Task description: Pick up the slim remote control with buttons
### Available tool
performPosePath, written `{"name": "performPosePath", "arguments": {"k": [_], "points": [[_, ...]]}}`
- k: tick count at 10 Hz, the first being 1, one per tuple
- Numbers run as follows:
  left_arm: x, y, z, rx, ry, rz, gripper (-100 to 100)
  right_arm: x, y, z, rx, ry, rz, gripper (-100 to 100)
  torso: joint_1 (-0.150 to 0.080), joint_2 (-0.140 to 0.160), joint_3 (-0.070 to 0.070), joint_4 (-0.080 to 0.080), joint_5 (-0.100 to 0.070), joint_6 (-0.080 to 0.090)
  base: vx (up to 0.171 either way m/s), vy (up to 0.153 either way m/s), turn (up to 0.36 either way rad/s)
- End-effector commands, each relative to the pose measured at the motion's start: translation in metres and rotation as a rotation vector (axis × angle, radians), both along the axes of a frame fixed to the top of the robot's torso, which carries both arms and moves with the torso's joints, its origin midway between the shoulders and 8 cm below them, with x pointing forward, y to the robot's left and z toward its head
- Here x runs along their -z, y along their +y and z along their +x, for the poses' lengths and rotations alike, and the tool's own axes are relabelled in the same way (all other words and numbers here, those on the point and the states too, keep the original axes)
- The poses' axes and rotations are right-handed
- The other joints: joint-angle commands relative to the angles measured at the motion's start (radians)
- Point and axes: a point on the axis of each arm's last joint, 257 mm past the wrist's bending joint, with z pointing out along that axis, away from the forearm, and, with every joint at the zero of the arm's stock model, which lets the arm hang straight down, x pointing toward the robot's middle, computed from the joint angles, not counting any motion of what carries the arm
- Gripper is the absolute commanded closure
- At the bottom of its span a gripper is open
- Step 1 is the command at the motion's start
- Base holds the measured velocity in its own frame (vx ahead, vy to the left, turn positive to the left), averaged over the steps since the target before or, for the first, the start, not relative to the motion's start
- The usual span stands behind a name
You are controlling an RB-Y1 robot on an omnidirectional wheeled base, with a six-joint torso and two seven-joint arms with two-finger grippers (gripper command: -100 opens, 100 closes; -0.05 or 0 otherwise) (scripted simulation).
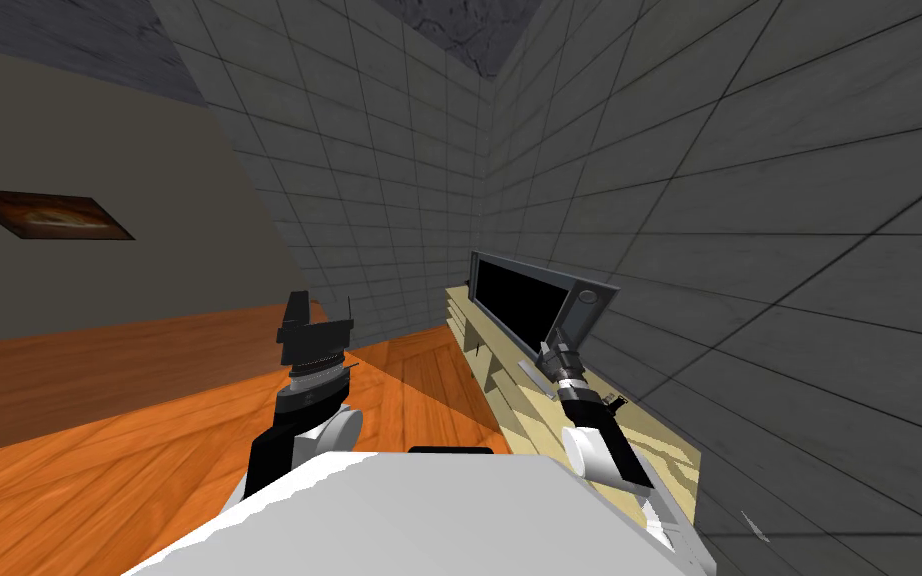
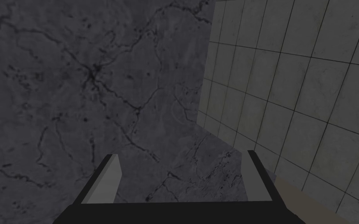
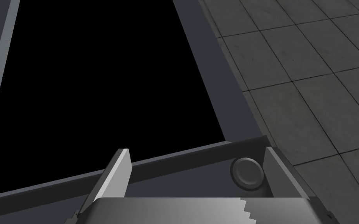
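**Right arm.** My right gripper (image 1: 554, 347) is at the lower corner of the television (image 1: 519, 295), which stands on a pale wood cabinet (image 1: 649, 455). The fingers are spread. The round knob (image 3: 247, 173) on the grey frame lies between them, close to one finger.

**Task object.** The remote control (image 1: 528, 371) is a slim light grey strip lying on the cabinet top in front of the screen. It is just beside this gripper, at about 8 o'clock from it.

A light grey band (image 3: 175, 210) with a stepped edge crosses the base of my fingers. I cannot tell whether it is the remote.

**Left arm.** My left gripper (image 1: 321, 318) is raised over the wooden floor (image 1: 99, 420), at 9 o'clock from the right one and well apart from it. Its fingers are spread.
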Motion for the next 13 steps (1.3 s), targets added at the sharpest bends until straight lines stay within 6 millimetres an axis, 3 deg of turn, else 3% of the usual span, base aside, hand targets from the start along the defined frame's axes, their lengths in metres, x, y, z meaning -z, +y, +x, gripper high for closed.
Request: {"name": "performPosePath", "arguments": {"k": [1, 8, 13], "points": [[0.0, 0.0, 0.0, 0.0, 0.0, 0.0, 0, 0.011, -0.007, 0.002, 0.008, 0.034, 0.016, -100, 0.0, 0.0, 0.0, 0.0, 0.0, 0.0, 0.004, 0.026, -0.002], [0.0, 0.0, 0.0, 0.0, 0.0, 0.0, 0, 0.069, -0.058, 0.005, 0.082, 0.208, 0.148, -100, -0.001, 0.0, 0.0, 0.0, 0.0, 0.0, 0.01, 0.032, -0.001], [0.0, 0.0, 0.0, 0.0, 0.0, 0.0, 0, 0.109, -0.082, 0.0, 0.13, 0.322, 0.24, -100, 0.0, 0.0, 0.0, 0.0, 0.0, 0.0, 0.013, 0.028, 0.001]]}}
